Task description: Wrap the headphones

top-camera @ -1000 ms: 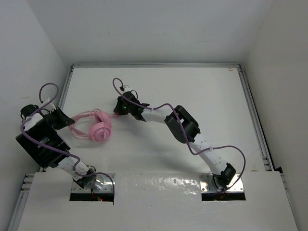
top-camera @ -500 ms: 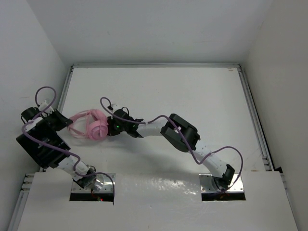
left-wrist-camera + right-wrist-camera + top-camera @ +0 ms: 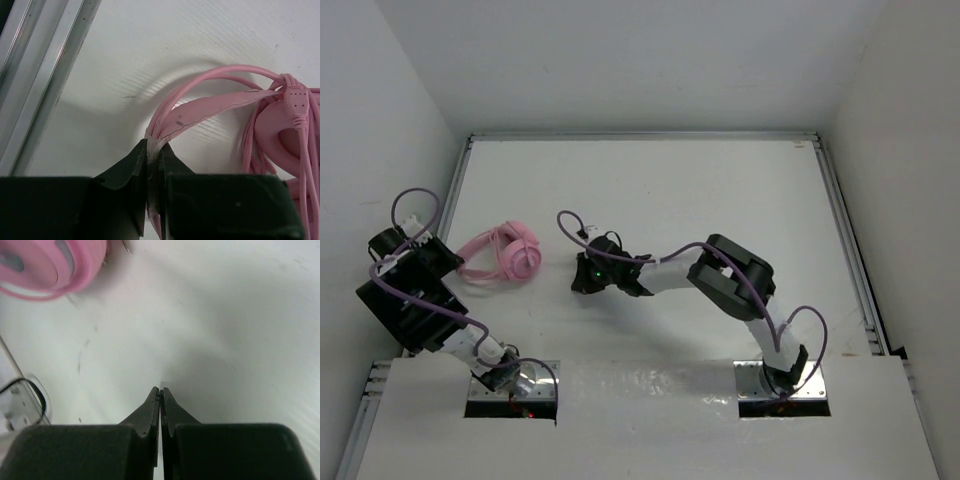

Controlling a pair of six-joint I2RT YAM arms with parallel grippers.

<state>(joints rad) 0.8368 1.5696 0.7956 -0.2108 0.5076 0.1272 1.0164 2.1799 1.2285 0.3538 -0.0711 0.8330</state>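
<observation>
The pink headphones (image 3: 510, 254) lie at the left of the white table, with the thin pink cable looped in several turns over the headband. My left gripper (image 3: 448, 258) is shut on the headband and cable loops at their left end; the left wrist view shows them (image 3: 210, 105) pinched between its jaws (image 3: 154, 150). My right gripper (image 3: 582, 283) is shut and empty, low over the table to the right of and nearer than the headphones. An earcup (image 3: 47, 265) shows at the top left of the right wrist view, apart from that gripper (image 3: 160, 390).
A metal rail (image 3: 457, 190) runs along the table's left edge, close to my left gripper, and shows in the left wrist view (image 3: 45, 75). White walls enclose the table on the left, back and right. A mounting plate (image 3: 20, 405) lies near the right gripper.
My right gripper moved from just right of the headphones toward the near edge. The headphones shifted slightly left and the cable lies bundled over the headband.
</observation>
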